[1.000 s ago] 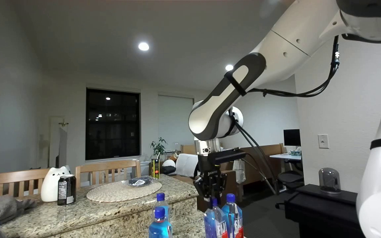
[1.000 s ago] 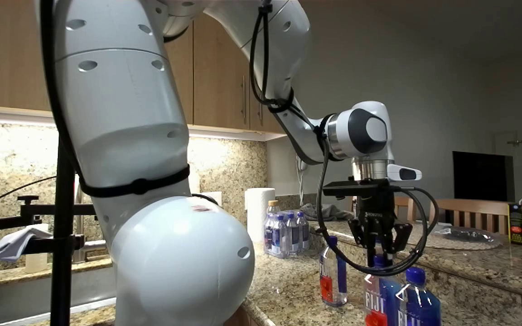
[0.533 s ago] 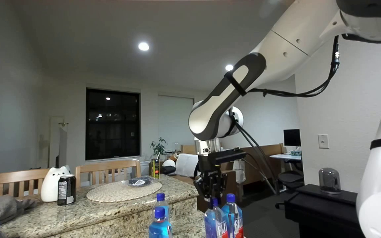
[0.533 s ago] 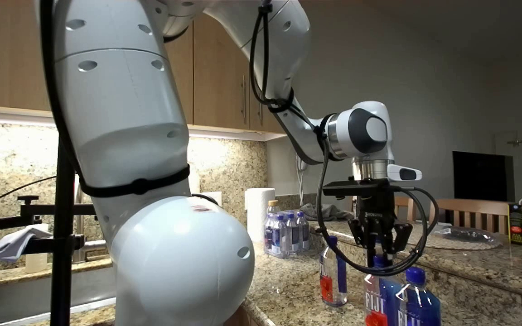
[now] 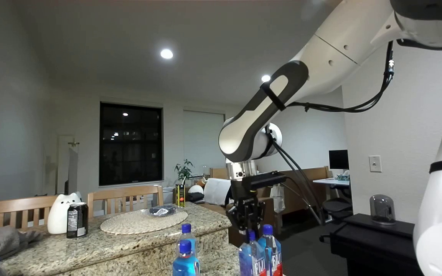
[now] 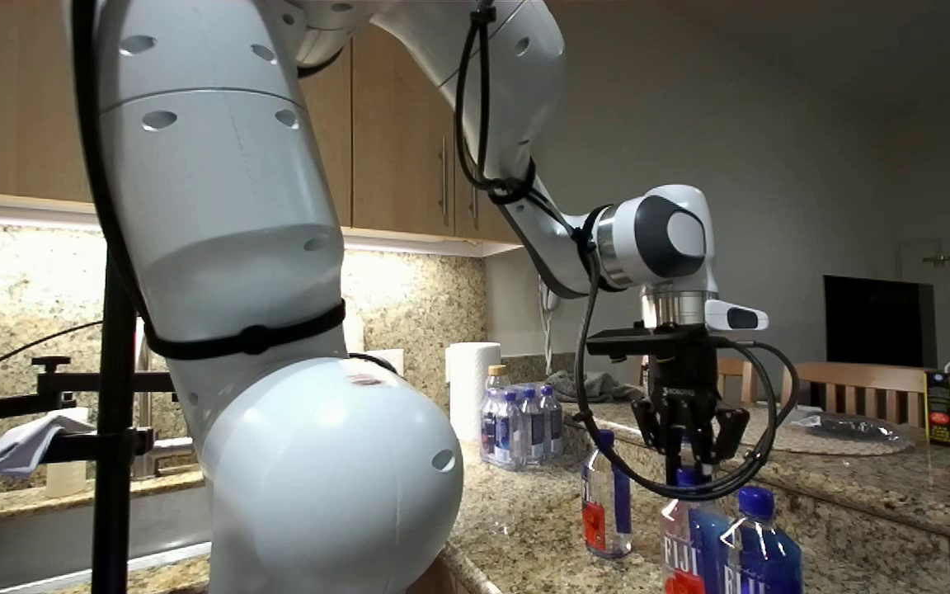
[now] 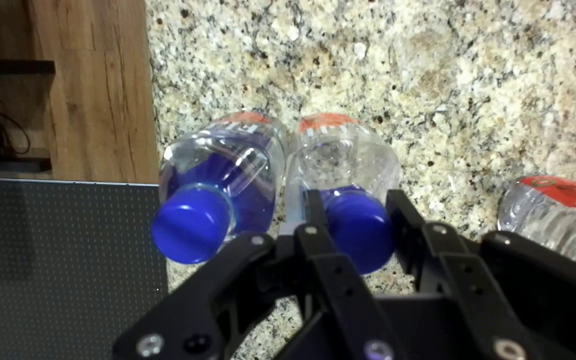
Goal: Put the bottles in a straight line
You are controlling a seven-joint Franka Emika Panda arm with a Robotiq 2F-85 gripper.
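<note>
My gripper (image 7: 355,200) points down with its fingers (image 7: 314,207) closed about the blue cap (image 7: 360,235) of a clear bottle with a red-marked label. That held bottle (image 5: 248,257) stands upright on the counter in both exterior views (image 6: 681,540). A similar bottle (image 7: 223,170) stands close beside it on the left in the wrist view, also visible in both exterior views (image 5: 271,251) (image 6: 762,553). A third bottle (image 6: 604,503) stands further off; part of it shows in the wrist view (image 7: 553,215). Two bottles (image 5: 185,264) (image 5: 188,238) stand at the left in an exterior view.
The granite counter (image 7: 358,60) ends at the left in the wrist view, by wooden flooring (image 7: 103,100) and a dark dotted surface (image 7: 63,270). A raised granite ledge (image 5: 136,245) runs behind the bottles. A group of more bottles (image 6: 522,433) stands by a paper towel roll (image 6: 472,388).
My gripper and the held bottle have shifted slightly together, towards the neighbouring bottle in an exterior view. The other bottles have not moved.
</note>
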